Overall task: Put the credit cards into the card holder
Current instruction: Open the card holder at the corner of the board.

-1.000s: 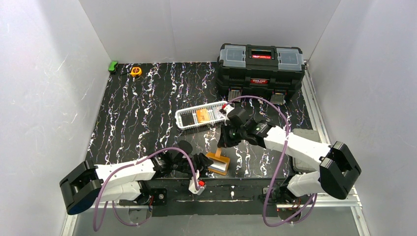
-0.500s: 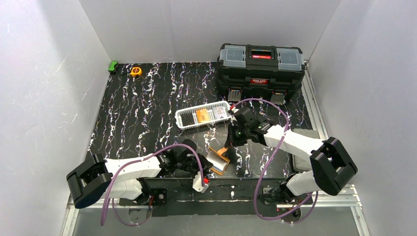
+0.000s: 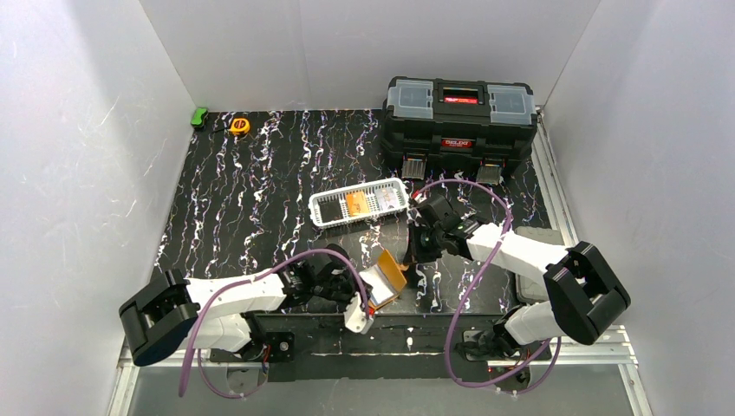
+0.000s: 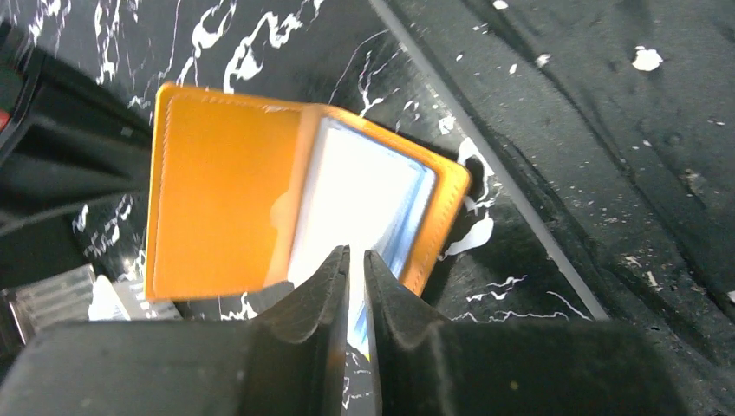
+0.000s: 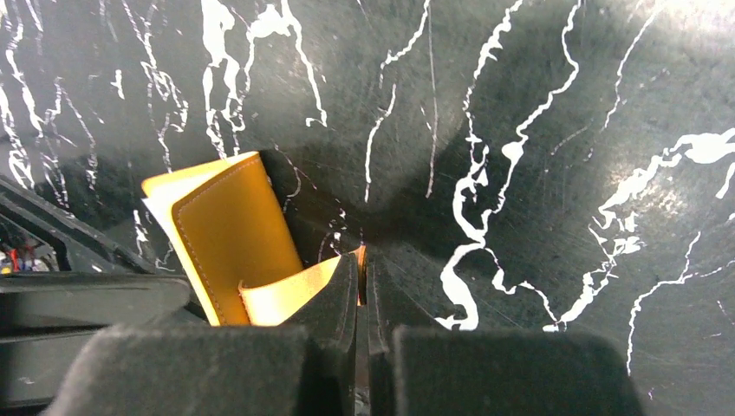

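Card holder (image 4: 221,186) — pockets (image 4: 364,195) plain, left-wrist view

A robotics lab test cell: plain white panel walls (image 3: 78,130) box in a black marbled table (image 3: 260,191), aluminium frame rails (image 3: 553,178) run along its right, a black toolbox (image 3: 459,117) stands far right
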Robot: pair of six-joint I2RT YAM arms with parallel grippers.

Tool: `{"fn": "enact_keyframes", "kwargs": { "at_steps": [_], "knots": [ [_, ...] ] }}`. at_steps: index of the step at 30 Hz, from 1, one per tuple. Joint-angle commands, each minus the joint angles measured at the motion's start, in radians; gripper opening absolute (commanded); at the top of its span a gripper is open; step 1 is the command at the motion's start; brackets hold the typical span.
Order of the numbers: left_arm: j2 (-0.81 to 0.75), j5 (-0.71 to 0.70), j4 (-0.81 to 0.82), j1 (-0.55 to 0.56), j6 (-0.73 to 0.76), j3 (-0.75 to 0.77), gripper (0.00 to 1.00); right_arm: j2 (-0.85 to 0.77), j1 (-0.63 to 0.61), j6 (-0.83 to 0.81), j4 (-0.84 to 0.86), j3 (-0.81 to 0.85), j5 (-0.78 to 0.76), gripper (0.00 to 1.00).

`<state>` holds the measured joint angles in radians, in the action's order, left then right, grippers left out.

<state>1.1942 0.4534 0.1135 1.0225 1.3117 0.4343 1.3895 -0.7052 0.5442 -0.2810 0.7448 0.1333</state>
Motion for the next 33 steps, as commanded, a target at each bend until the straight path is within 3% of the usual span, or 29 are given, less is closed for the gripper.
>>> {"fn": "enact_keyframes", "kwargs": {
  "at_steps": [1,5,17,33],
  "knots": [
    [-0.029,-0.1,-0.029,0.004,-0.194,0.051,0.13,0.004,0.001,-0.001,0.003,-0.03,-0.015,0.01],
    [-0.013,-0.176,-0.061,0.004,-0.377,0.104,0.14,-0.008,0.001,-0.001,0.003,-0.042,-0.018,0.01],
    [-0.039,-0.245,-0.108,0.004,-0.555,0.097,0.11,-0.018,-0.002,0.017,-0.004,-0.064,-0.014,0.01],
    [0.039,-0.242,-0.094,0.004,-0.546,0.124,0.15,-0.01,-0.016,0.034,0.022,-0.076,0.014,0.01]
  ]
}}
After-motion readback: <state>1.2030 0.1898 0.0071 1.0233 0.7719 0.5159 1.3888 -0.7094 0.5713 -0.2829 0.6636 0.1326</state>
